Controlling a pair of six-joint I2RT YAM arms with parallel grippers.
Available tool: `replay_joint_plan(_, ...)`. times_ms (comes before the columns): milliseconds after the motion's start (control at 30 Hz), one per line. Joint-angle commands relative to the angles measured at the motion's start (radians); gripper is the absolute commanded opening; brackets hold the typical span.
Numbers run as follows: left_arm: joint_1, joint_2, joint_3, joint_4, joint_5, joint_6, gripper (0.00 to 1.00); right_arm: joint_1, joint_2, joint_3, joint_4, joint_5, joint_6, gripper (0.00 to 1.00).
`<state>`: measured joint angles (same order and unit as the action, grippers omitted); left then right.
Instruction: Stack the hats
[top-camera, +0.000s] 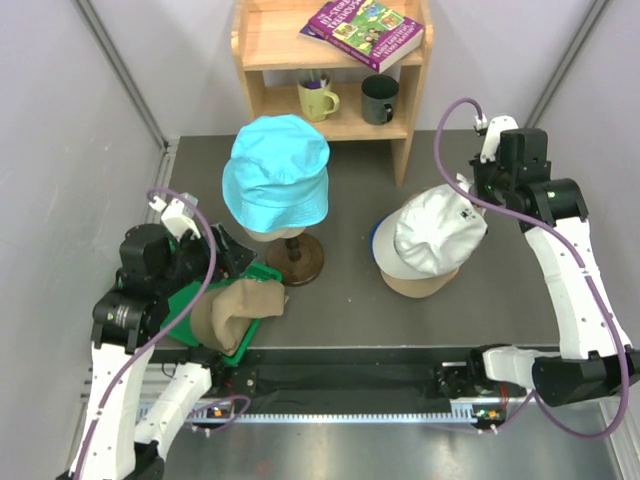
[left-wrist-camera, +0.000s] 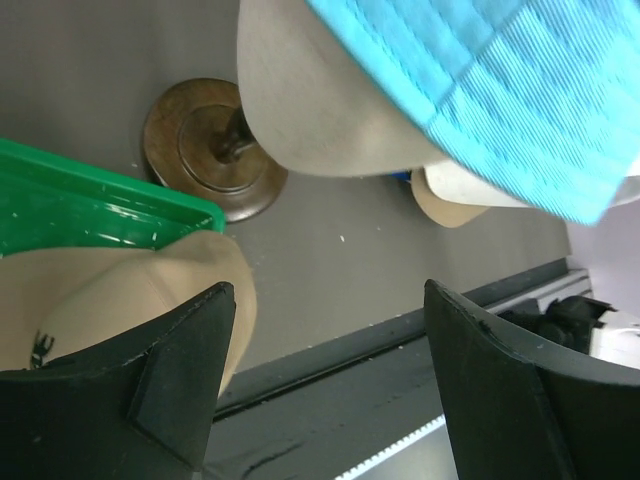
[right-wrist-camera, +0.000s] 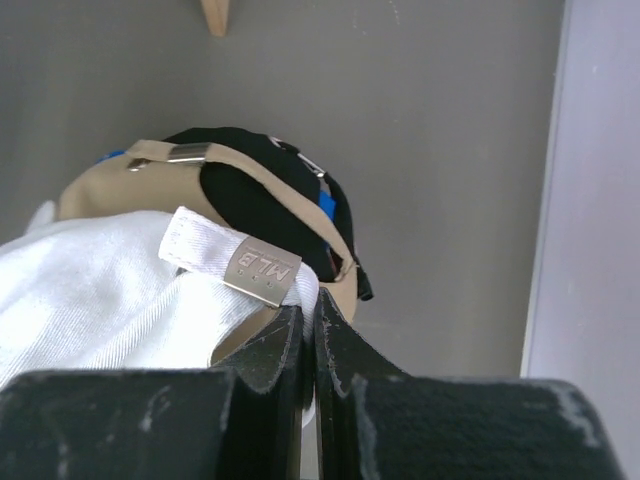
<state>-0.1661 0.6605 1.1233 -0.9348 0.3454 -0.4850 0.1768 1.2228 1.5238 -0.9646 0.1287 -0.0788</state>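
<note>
White cap (right-wrist-camera: 90, 290): strap clasp reads "MLB"; stacked caps (right-wrist-camera: 250, 195) beneath mostly hidden. Right gripper (right-wrist-camera: 312, 312) closed at strap; left gripper (left-wrist-camera: 328, 290) open over tan cap (left-wrist-camera: 120, 290).

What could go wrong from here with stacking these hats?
1. The right gripper is shut on the rear edge of the white cap. Pulling away could drag it off the pile.
2. The open left gripper hangs over the tan cap on the green tray, close to the wooden stand. Lifting could bump it and topple the cyan bucket hat.
</note>
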Motion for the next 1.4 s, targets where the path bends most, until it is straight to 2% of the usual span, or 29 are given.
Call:
replay_joint_plan(0, -0.001, 0.034, 0.001, 0.103, -0.005, 0.080, 0.80, -0.037, 0.000, -0.027, 0.058, 0.003, -0.055, 0.00)
replay_joint_plan(267, -0.035, -0.050, -0.104, 0.035, -0.065, 0.141, 0.77, -0.034, -0.095, -0.141, 0.021, -0.106, 0.063, 0.00)
replay_joint_plan(400, -0.050, -0.105, -0.215, 0.025, -0.046, 0.143, 0.75, -0.036, -0.140, -0.172, 0.009, -0.107, 0.074, 0.00)
replay_joint_plan(500, -0.070, -0.127, -0.276, 0.013, -0.097, 0.173, 0.75, -0.034, -0.138, -0.153, -0.019, -0.106, 0.108, 0.01)
replay_joint_plan(667, -0.101, -0.062, -0.264, -0.005, -0.154, 0.189, 0.75, -0.031, -0.147, -0.125, -0.025, -0.080, 0.154, 0.02)
replay_joint_plan(833, -0.110, -0.042, -0.226, -0.051, -0.302, 0.172, 0.75, -0.031, -0.144, -0.123, -0.026, -0.078, 0.166, 0.03)
replay_joint_plan(1067, -0.147, -0.001, -0.234, -0.012, -0.249, 0.114, 0.72, -0.031, -0.095, -0.122, 0.003, -0.051, 0.152, 0.04)
replay_joint_plan(1167, -0.220, 0.024, -0.227, 0.016, -0.304, 0.068, 0.72, -0.033, -0.066, -0.105, 0.004, 0.014, 0.136, 0.04)
replay_joint_plan(1267, -0.409, 0.076, -0.209, 0.059, -0.434, -0.013, 0.73, -0.030, -0.040, -0.087, 0.003, 0.089, 0.116, 0.04)
replay_joint_plan(1300, -0.528, 0.094, -0.201, 0.068, -0.507, -0.074, 0.73, -0.031, -0.034, -0.082, 0.006, 0.118, 0.111, 0.04)
replay_joint_plan(1367, -0.642, 0.149, -0.189, 0.076, -0.577, -0.144, 0.74, -0.031, -0.019, -0.062, 0.012, 0.150, 0.097, 0.04)
